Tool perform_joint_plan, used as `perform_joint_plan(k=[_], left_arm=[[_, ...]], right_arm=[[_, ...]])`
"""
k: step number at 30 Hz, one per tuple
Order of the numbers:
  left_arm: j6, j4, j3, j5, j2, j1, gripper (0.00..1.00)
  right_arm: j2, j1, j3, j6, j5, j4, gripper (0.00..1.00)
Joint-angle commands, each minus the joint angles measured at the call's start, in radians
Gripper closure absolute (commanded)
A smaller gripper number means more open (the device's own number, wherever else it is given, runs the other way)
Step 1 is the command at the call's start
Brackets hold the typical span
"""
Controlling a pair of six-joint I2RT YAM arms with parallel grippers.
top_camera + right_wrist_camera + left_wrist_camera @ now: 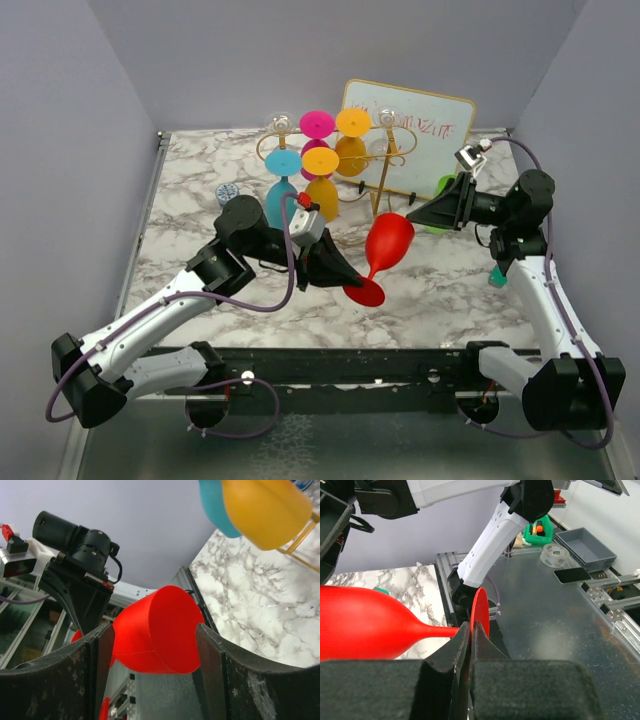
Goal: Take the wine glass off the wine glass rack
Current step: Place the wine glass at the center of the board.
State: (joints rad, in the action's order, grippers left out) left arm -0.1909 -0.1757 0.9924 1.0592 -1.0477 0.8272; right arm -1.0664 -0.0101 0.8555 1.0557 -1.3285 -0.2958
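The red wine glass (388, 244) is off the wine glass rack (387, 170) and is held in the air above the marble table (200, 200), at about 5 o'clock from the rack. It is tilted, with the bowl up toward 1 o'clock and the round foot down toward 7 o'clock.

My left gripper (356, 272) reaches in from 9 o'clock. Its jaws are clamped together on the thin round foot. In the left wrist view the foot stands edge-on in the pinch of that gripper (470, 630), the stem runs off it to the left, and the bowl lies off at 9 o'clock.

My right gripper (412, 214) comes in from 3 o'clock and meets the bowl. In the right wrist view it (152, 630) has its fingers (102, 650) spread, one on each side of the red bowl and very close against it. I cannot tell whether they are pressing on it.

The rack stands at 12 o'clock on the table, with pink (317, 125), yellow (353, 122), blue (284, 163) and orange (320, 160) glasses hanging upside down on it. A gold-framed whiteboard (415, 140) leans just beside it at 1 o'clock.
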Motion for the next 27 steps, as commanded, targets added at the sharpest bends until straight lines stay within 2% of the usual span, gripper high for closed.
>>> perform_joint_plan(k=[1,5,15,22,27], left_arm=[[0.004,-0.062,0.001,0.047,0.0,0.009,1.0],[0.018,-0.064,0.0,0.054,0.001,0.009,1.0],[0.088,-0.052,-0.004,0.126,0.007,0.009,1.0],[0.25,0.128,0.04,0.204,0.011,0.003,1.0],[0.3,0.174,0.034,0.207,0.015,-0.012,1.0]], right_arm=[[-0.005,0.037,-0.013,0.054,-0.072,-0.096,0.31],[-0.008,0.071,-0.032,0.199,-0.099,-0.273,0.33],[0.028,0.119,0.0,0.217,-0.129,-0.276,0.42],[0.035,0.137,0.009,0.25,-0.139,-0.313,0.49],[0.032,0.144,0.016,0.271,-0.144,-0.338,0.57]])
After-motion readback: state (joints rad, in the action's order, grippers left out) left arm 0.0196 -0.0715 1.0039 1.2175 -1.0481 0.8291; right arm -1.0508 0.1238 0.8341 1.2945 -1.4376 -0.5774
